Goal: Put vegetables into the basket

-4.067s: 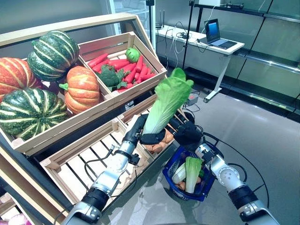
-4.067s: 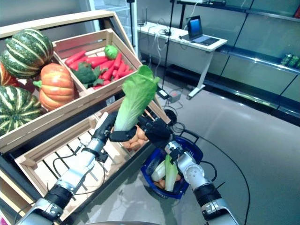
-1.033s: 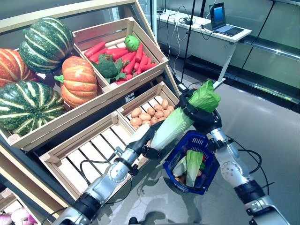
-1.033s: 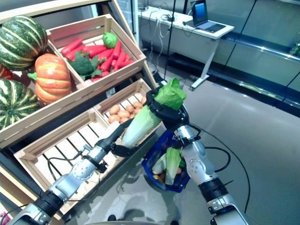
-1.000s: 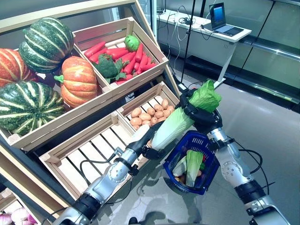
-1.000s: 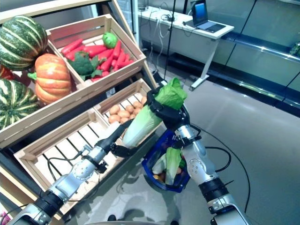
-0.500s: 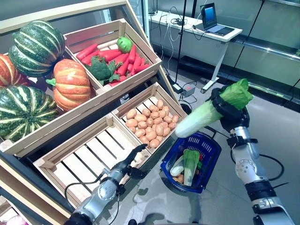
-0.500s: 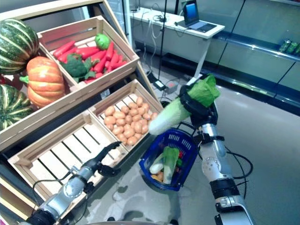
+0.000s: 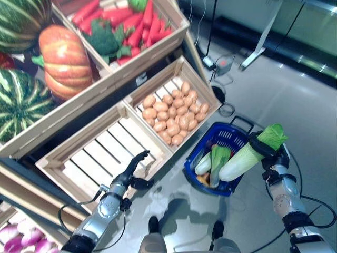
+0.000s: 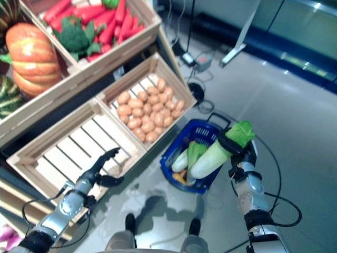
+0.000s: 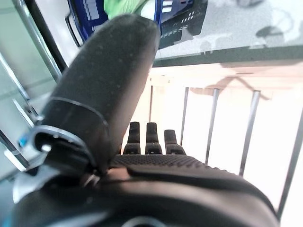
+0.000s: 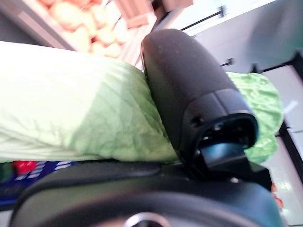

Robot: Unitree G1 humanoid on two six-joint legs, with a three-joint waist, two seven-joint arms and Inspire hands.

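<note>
One cabbage (image 9: pixel 246 158), right hand (image 9: pixel 267 150) gripping, white base toward basket (image 9: pixel 230 136), leaves outward

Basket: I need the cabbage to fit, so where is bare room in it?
The blue basket is bare toward its far, handle end. Two greens crowd the near part. The right hand holds the cabbage over the near-right rim.

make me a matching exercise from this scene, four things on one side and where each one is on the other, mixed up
Things:
1. cabbage
2. potatoes
3. blue basket
4. left hand

Places:
A. on the floor beside the crates
B. open, in front of the empty slatted crate
C. gripped in the right hand, over the basket
D. in the lower right crate

Pairs: 1-C, 2-D, 3-A, 4-B
</note>
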